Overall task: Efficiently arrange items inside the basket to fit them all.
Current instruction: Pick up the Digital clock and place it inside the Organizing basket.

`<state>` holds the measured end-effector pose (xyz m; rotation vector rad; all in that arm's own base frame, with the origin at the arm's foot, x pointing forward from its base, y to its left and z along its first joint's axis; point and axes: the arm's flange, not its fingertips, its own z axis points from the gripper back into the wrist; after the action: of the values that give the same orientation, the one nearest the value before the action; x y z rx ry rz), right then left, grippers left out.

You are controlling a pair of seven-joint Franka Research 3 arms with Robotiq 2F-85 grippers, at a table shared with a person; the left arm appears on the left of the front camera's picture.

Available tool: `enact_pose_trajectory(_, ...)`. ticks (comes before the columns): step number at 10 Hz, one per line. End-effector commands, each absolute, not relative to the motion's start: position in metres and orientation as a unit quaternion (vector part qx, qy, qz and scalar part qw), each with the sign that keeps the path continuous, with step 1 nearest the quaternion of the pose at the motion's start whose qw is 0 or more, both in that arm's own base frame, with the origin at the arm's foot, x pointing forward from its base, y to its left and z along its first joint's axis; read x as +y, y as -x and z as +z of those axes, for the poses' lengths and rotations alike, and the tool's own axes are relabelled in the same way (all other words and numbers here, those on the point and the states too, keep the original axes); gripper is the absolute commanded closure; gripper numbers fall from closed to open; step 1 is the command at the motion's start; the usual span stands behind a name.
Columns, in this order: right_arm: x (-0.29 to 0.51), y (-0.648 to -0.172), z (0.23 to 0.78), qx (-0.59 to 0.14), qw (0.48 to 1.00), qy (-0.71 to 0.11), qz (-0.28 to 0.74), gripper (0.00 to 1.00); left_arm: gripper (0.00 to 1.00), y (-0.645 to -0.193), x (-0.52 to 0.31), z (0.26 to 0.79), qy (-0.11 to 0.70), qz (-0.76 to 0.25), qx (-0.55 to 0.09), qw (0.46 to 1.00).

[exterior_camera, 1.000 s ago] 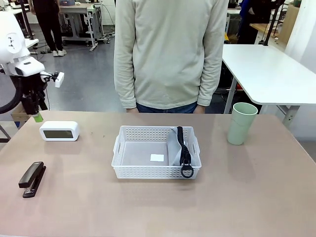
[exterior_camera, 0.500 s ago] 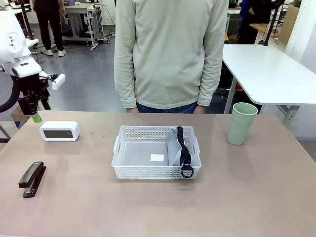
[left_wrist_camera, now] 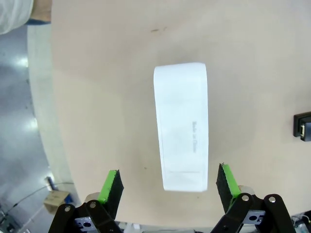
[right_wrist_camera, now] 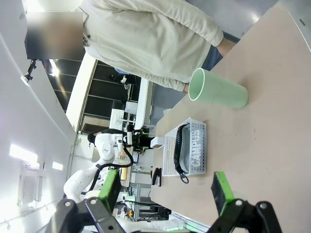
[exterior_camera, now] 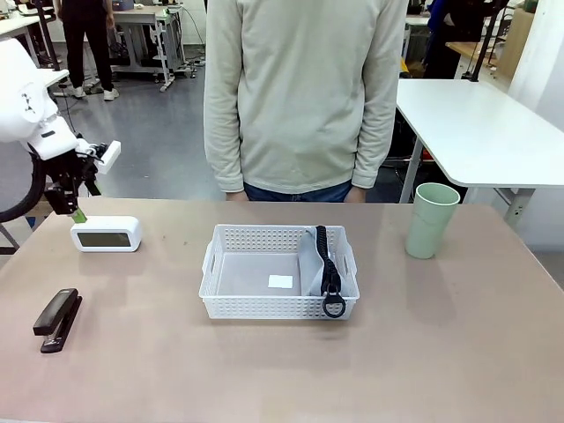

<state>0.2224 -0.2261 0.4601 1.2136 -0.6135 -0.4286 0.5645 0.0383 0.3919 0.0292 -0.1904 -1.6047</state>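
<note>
My left gripper (exterior_camera: 76, 210) hangs open just above the left end of the white block (exterior_camera: 106, 234), near the table's far-left edge. In the left wrist view its green pads (left_wrist_camera: 112, 187) straddle the near end of the block (left_wrist_camera: 182, 126) without touching it. The black stapler (exterior_camera: 57, 320) lies at the front left. The white basket (exterior_camera: 264, 304) sits mid-table, with the grey pouch (exterior_camera: 324, 264) standing along its right wall. The pale green cup (exterior_camera: 432, 220) stands upright at the right. My right gripper (right_wrist_camera: 166, 191) is open and holds nothing, well back from the cup (right_wrist_camera: 218, 90) and the basket (right_wrist_camera: 170, 150).
A person in a pale sweater (exterior_camera: 304, 97) stands at the table's far edge behind the basket, arms down. A small white label (exterior_camera: 280, 282) lies on the basket floor. A second white table (exterior_camera: 480, 123) stands beyond the right corner.
My left gripper has swung right and down toward the white block, staying open. Nothing on the table has moved.
</note>
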Motion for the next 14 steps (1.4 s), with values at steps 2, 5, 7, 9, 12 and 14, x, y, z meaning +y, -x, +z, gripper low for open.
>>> enact_pose_trajectory(2, -0.228, -0.225, 0.462, -0.296, 0.751, -0.559, -0.186, 0.0, 0.0, -0.566, 0.035, 0.373, -0.006, -0.73, -0.095, 0.676)
enact_pose_trajectory(5, -0.228, -0.225, 0.462, -0.296, 0.751, -0.559, -0.186, 0.0, 0.0, -0.572, 0.027, 0.357, -0.003, -0.726, -0.071, 0.684)
enact_pose_trajectory(7, -0.228, -0.225, 0.462, -0.296, 0.751, -0.559, -0.186, 0.0, 0.0, -0.575, 0.02, 0.345, 0.002, -0.732, -0.049, 0.679)
enact_pose_trajectory(9, -0.228, -0.225, 0.462, -0.296, 0.751, -0.559, -0.186, 0.0, 0.0, -0.578, 0.016, 0.339, 0.009, -0.734, -0.036, 0.678)
enact_pose_trajectory(12, -0.228, -0.225, 0.462, -0.296, 0.751, -0.559, -0.186, 0.0, 0.0, -0.585, 0.012, 0.334, 0.023, -0.728, -0.022, 0.684)
enact_pose_trajectory(14, -0.228, -0.225, 0.462, -0.296, 0.751, -0.559, -0.186, 0.0, 0.0, -0.589, 0.013, 0.335, 0.041, -0.719, -0.02, 0.694)
